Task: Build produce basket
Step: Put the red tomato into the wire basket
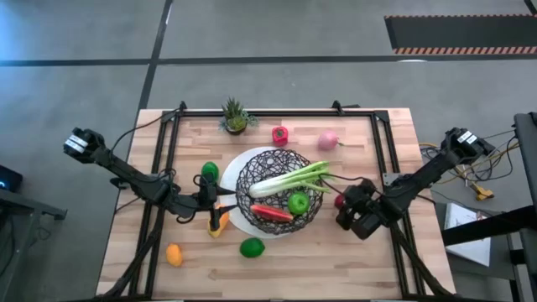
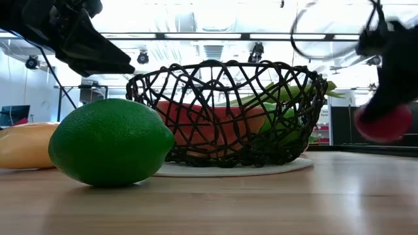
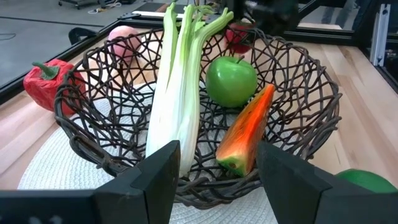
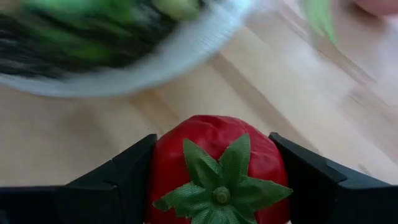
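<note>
The right claw, pinching a round red toy tomato with green calyx, sits just beside the black wire-mesh basket's right rim.

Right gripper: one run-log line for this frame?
right gripper: shut on red tomato, beside basket | left gripper: open, empty, at basket | in basket: celery, green apple

You see the basket only as a smear in the right wrist view | red tomato cut off by that picture's lower edge | in the low view the yellow-orange piece runs off the side, half behind the lime | right gripper is blurred there
</note>
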Controlling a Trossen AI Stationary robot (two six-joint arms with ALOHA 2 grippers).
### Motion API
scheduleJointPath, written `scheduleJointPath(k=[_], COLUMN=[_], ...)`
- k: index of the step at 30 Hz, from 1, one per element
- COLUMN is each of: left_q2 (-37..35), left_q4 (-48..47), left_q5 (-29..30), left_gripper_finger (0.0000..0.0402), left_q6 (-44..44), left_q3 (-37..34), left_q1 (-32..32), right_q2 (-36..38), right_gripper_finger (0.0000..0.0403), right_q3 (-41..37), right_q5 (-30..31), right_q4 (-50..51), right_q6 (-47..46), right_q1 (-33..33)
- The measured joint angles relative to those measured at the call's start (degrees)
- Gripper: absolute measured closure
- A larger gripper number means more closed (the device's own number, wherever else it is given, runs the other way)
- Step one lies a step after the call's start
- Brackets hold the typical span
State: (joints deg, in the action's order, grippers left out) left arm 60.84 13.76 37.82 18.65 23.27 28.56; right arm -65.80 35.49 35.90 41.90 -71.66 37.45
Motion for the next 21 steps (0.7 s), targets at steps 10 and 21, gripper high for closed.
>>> scheduleJointPath(k=[10,21], left_q2=[0.0,0.0], left_q4=[-1.1,-1.0], left_q5=[0.0,0.3], left_gripper_finger=[0.0206,0.0206], left_q6=[0.0,2.0], left_q3=[-0.3,-1.5], left_q1=[0.0,0.2], right_q2=[-5.3,-29.9], right_gripper_finger=[0.0142,0.0143], right_q3=[23.0,50.6], right_q5=[-6.3,-14.9], right_q4=[2.6,2.8], right_q6=[11.9,48.4], right_q1=[-1.2,-16.2])
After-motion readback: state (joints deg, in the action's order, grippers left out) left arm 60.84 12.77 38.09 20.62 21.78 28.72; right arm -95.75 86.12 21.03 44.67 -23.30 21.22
